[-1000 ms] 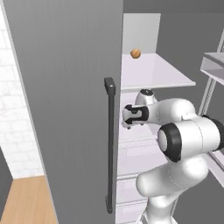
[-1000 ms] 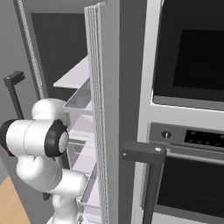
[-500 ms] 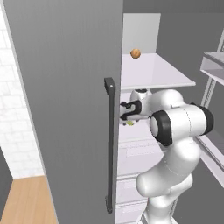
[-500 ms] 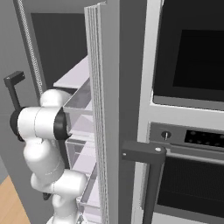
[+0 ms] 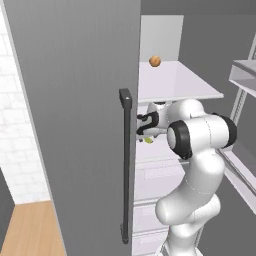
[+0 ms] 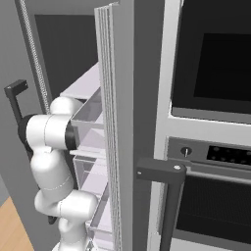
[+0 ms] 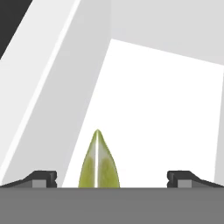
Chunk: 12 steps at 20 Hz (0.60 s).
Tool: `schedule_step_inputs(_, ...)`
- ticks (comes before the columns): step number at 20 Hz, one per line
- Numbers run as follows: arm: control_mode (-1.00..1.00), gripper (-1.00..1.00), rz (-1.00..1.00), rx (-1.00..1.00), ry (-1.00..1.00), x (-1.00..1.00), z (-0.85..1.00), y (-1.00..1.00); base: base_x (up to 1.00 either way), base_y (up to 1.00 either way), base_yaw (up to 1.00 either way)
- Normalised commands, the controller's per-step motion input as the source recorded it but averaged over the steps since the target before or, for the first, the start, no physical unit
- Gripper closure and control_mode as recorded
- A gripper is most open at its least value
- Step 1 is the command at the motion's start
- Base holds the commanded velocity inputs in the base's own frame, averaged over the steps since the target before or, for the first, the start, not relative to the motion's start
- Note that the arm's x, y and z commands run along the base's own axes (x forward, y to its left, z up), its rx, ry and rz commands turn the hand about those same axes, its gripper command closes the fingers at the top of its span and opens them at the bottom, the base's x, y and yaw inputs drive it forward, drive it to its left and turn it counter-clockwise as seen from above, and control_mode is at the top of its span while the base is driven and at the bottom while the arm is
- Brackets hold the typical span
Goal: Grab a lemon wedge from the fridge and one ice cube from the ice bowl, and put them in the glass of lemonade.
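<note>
Right now the arm is reaching deep into the open fridge (image 5: 210, 55), under the white shelf (image 5: 175, 82) that carries a small round orange-brown fruit (image 5: 155, 61), and the pincer (image 7: 111, 177) hovers over the lemon wedge (image 7: 99, 162) with its jaws spread wide apart, nothing between them gripped. From the hand's camera the wedge sits on the bright white middle shelf, between the two dark fingertips (image 7: 43, 178) but nearer the one on the left of that view, touching neither as far as can be seen. In the left base view the same wedge (image 5: 148, 140) peeks out as a yellow-green speck just below the pincer (image 5: 141, 125), close beside the door's dark bar handle (image 5: 126, 165). So the job looks to be at its very first pick: wedge not yet grabbed, ice cube and drink untouched as far as these pictures tell. As for the wedge itself, it's a slim, pointed sliver, yellow-green with a pale line down its middle, standing tip up in the hand view; a small, narrow target that probably wants a centred close.
</note>
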Motion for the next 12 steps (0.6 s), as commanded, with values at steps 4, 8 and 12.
schedule_step_inputs(4, -1.00, -1.00, 0.00, 0.00, 0.05, 0.00, -0.25, 0.00, 0.00, 0.00, 0.00)
schedule_step_inputs(8, -1.00, -1.00, 0.00, 0.00, 0.00, -0.05, -0.12, 0.00, 0.00, 0.00, 0.00)
schedule_step_inputs(12, -1.00, -1.00, 0.00, 0.00, 0.00, -0.29, 0.00, 0.00, 0.00, 0.00, 0.00)
